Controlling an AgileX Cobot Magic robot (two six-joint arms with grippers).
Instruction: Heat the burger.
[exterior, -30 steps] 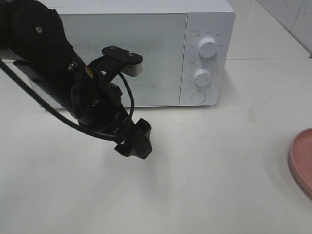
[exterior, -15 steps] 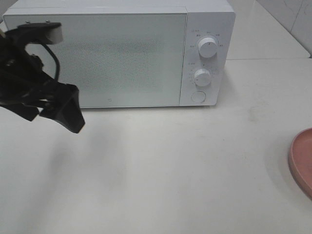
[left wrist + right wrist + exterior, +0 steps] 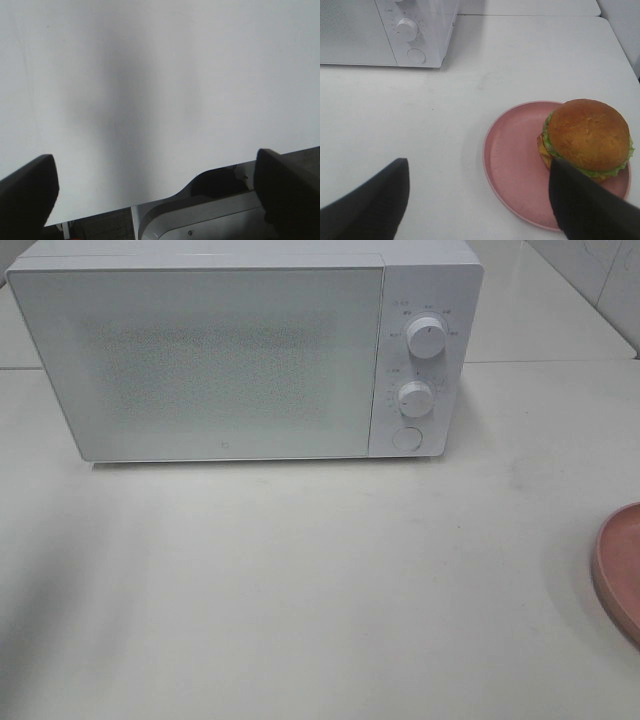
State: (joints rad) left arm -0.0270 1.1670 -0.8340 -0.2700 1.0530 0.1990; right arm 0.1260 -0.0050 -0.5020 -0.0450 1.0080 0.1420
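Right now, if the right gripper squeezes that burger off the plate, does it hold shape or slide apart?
The burger is tall and stacked, with lettuce and cheese showing under the bun, so it would likely shear or tilt if pinched high. Its domed bun looks glossy, probably slippery. It sits off-centre on the pink plate, so a push may carry it over the rim.

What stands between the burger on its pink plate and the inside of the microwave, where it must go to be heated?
The microwave door is shut, so it blocks the way in. The burger sits on the pink plate, off to the microwave's right. The white table between them shows nothing else in the way.
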